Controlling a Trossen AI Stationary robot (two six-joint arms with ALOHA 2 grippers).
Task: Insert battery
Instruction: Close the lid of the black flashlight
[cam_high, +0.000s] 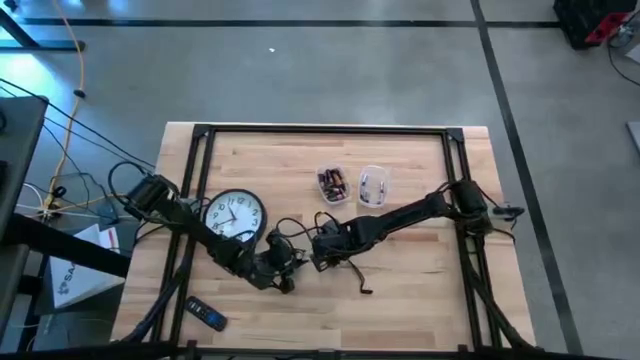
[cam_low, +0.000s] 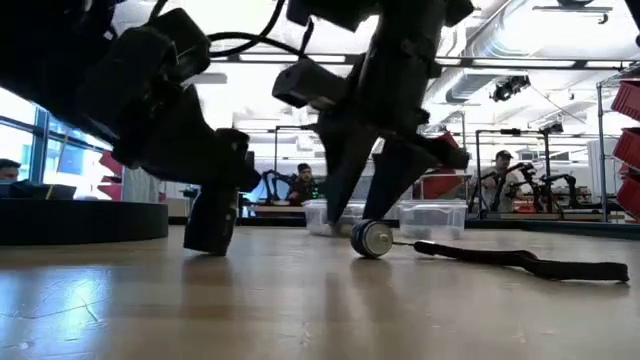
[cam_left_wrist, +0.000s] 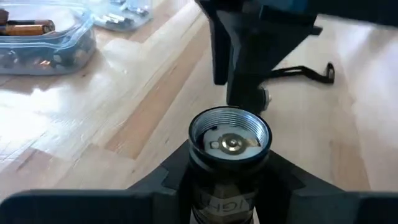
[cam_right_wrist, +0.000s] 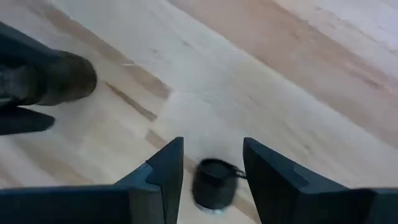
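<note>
A black flashlight tube stands nearly upright, its open threaded end up, with my left gripper shut on it; the low view shows the tube too. Its round end cap, with a black lanyard, lies on the table. My right gripper hangs open over the cap, one finger on either side, apart from it. Batteries lie in a clear tub at the far middle. My left gripper pinches the flashlight tube between its two fingers, on the tube's sides just below the threaded rim. The fingers lie across the tube. The tube stands almost upright with its lower end on or just above the wood.
A round wall clock lies face up left of the grippers. A second clear tub stands beside the first. A small dark remote lies near the front left. People sit in the room behind the table.
</note>
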